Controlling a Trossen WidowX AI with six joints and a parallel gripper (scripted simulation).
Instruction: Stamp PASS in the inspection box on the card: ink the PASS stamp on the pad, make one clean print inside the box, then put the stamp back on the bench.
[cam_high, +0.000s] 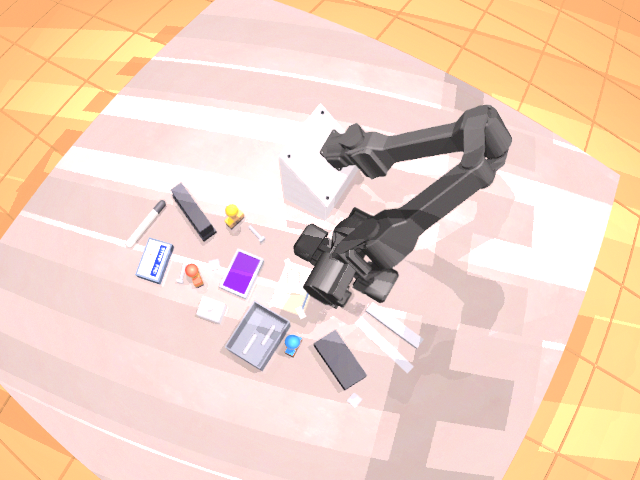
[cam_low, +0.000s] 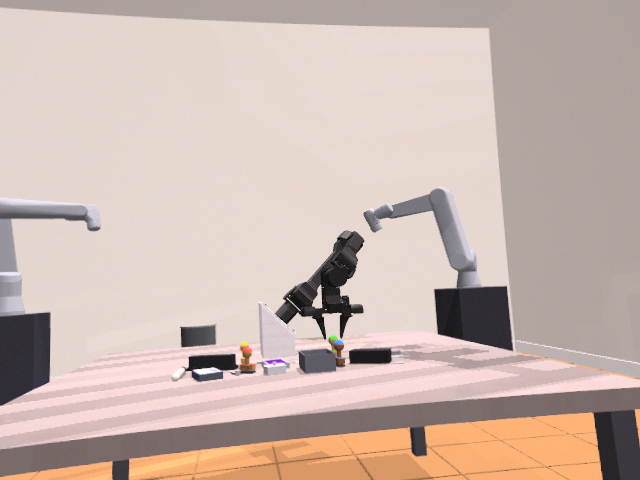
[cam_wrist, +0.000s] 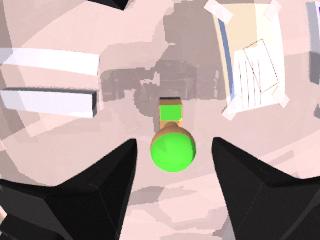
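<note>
My gripper (cam_low: 333, 333) (cam_wrist: 175, 144) is open and points down, its fingertips on either side of and above the green-knobbed stamp (cam_wrist: 173, 151) (cam_low: 333, 338). That stamp stands upright, its base partly hidden by the knob; the arm hides it in the top view. The card (cam_wrist: 250, 27) (cam_high: 287, 283) is taped down beside it, with a thin tilted outlined box (cam_wrist: 270, 61). The open purple pad (cam_high: 241, 272) (cam_low: 275, 362) lies beyond the card. Stamps with yellow (cam_high: 232, 210), red (cam_high: 191, 270) and blue (cam_high: 292, 341) knobs stand apart. No PASS wording is readable.
A grey tray (cam_high: 244, 359) (cam_low: 316, 361) stands near the blue stamp. Dark blocks (cam_high: 339, 360) (cam_high: 192, 211), a white wedge-shaped block (cam_high: 310, 175), pale strips (cam_wrist: 47, 103), a closed box marked stamp pad (cam_high: 154, 259) and a white marker (cam_high: 146, 223) lie around.
</note>
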